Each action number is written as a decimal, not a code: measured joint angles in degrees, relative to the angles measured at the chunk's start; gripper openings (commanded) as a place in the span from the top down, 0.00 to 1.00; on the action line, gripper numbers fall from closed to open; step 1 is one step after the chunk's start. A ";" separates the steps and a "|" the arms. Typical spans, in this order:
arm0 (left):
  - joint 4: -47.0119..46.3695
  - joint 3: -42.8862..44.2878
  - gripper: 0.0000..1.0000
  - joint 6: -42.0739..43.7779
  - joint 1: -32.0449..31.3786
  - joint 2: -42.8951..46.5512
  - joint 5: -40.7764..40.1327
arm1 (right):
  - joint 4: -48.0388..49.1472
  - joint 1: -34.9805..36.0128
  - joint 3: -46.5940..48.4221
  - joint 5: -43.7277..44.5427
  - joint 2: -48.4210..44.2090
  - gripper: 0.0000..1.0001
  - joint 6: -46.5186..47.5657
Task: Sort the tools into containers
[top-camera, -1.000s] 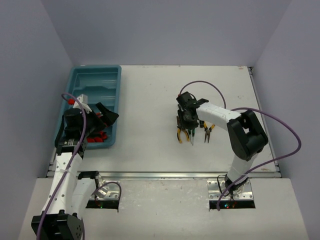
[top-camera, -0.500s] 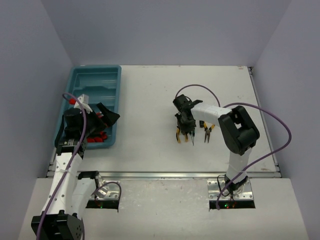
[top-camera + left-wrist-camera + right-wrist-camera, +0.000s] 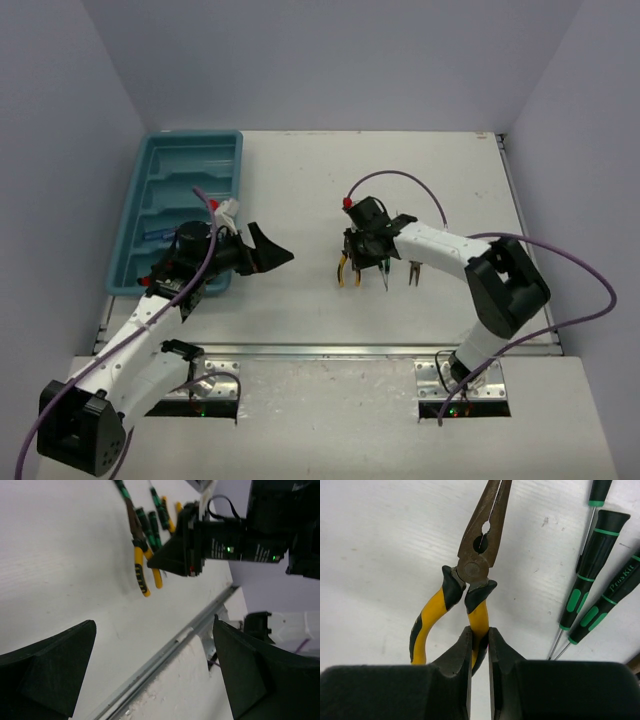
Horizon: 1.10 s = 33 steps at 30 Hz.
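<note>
My right gripper (image 3: 353, 258) is shut on one handle of a pair of yellow-handled pliers (image 3: 343, 270) that lies on the table. The right wrist view shows the jaws (image 3: 480, 641) pinching the pliers' (image 3: 471, 572) right handle. Thin green-and-black screwdrivers (image 3: 590, 570) lie just right of them, also seen from above (image 3: 383, 270). A second pair of yellow pliers (image 3: 414, 271) lies further right. My left gripper (image 3: 272, 250) is open and empty, over the table right of the teal tray (image 3: 215, 150). In its wrist view (image 3: 155, 675) it faces the pliers (image 3: 141, 567).
In the tray, a blue-handled tool (image 3: 158, 235) and a red piece (image 3: 145, 283) show beside my left arm, which hides the tray's near part. The table's metal front rail (image 3: 330, 350) runs along the near edge. Purple cables arc over the right arm.
My left arm has swung from over the tray to the right, out over the table, gripper open. My right gripper has shifted slightly left with the pliers.
</note>
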<state>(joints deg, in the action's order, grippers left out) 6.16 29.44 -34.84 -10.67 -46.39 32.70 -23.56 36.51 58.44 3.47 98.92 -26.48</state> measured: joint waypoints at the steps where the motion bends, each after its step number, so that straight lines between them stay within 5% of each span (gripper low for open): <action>1: -2.03 -0.60 0.00 -0.83 -2.66 -1.03 0.13 | 0.80 0.00 -0.99 -0.67 -2.13 1.00 -0.61; 10: -20.94 -4.31 0.18 -4.84 -14.74 -11.41 -1.79 | 6.47 -0.11 -3.03 -9.77 -15.98 1.00 -4.49; 15: -24.21 -2.57 0.22 -4.49 -18.89 -16.36 -4.89 | 7.26 -0.09 -3.16 -15.18 -17.64 1.00 -5.83; 22: -27.02 3.65 0.40 -4.43 -22.47 -23.32 -8.08 | 7.27 0.09 -3.54 -19.58 -18.32 1.00 -6.81; 24: -27.09 4.46 0.48 -4.49 -23.02 -24.31 -9.19 | 7.25 0.35 -3.59 -20.10 -18.76 1.00 -6.98; 28: -26.18 5.87 0.95 -4.26 -24.04 -25.98 -11.15 | 7.23 0.44 -3.60 -19.86 -19.90 1.00 -7.00; 33: -24.65 7.24 1.00 -4.21 -24.69 -26.70 -12.73 | 7.03 0.44 -4.29 -18.28 -21.48 1.00 -7.11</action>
<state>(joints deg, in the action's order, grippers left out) -18.49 36.68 -39.05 -35.37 -73.10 19.97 -16.53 36.95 54.14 -14.81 77.43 -33.58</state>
